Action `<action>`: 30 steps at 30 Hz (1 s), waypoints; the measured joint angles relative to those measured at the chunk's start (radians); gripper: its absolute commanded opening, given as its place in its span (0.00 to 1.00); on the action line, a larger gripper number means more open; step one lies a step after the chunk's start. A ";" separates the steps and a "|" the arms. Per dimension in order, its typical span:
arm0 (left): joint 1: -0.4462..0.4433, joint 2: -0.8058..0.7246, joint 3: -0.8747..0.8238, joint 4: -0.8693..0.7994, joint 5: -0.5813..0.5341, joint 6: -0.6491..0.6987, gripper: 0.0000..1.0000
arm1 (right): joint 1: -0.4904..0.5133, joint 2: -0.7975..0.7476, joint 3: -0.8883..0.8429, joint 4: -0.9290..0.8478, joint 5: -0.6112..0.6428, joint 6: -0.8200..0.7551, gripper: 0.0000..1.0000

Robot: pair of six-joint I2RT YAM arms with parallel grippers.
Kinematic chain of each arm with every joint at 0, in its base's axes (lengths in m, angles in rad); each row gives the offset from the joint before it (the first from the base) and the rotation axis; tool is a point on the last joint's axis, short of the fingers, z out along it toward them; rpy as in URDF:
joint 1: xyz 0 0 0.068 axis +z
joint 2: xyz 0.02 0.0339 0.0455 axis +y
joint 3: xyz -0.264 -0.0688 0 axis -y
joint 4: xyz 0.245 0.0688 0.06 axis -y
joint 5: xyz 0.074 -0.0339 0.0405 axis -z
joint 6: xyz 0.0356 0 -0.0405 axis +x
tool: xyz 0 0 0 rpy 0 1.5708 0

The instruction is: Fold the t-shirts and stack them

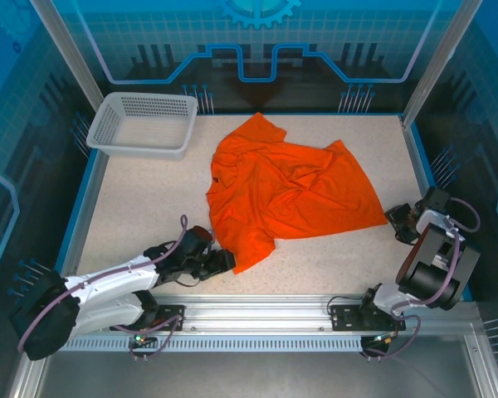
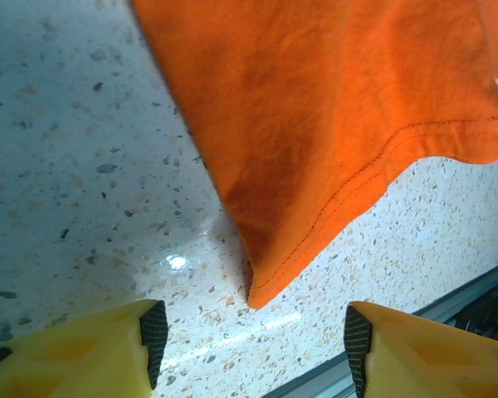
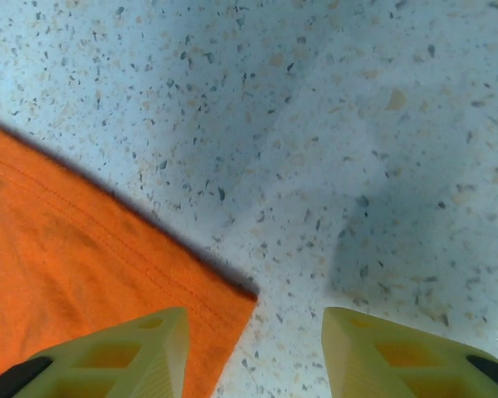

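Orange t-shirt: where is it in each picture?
Top external: orange t-shirt crumpled mid-table.
Left wrist: its hemmed corner points down toward the open left claw.
Right wrist: a corner at lower left, by the right claw.
Shared landmark: the speckled tabletop.

White plastic mesh basket [image 1: 141, 148], upright, upper left of the frame, standing on speckled pale tabletop [image 1: 149, 207], blue edging [image 1: 76, 211] along tabletop sides, aluminium rail [image 1: 257, 319] across lower frame

top external: high behind the arm bases [image 1: 158, 319], looks down on the whole table [image 1: 149, 215] | left wrist: very near the table, faces the near hem corner of the t-shirt [image 2: 315, 124] | right wrist: equally near, faces its right hem corner | shared: t-shirt and speckled table
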 measured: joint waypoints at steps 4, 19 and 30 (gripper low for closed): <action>0.000 0.016 0.000 0.004 0.010 0.026 0.60 | 0.013 0.059 0.028 -0.007 0.003 -0.008 0.37; 0.000 0.060 0.000 0.022 0.018 0.052 0.57 | 0.051 0.110 0.091 -0.053 0.045 -0.014 0.30; 0.000 0.062 0.001 0.021 0.018 0.052 0.58 | 0.108 0.041 0.050 -0.038 0.059 -0.007 0.37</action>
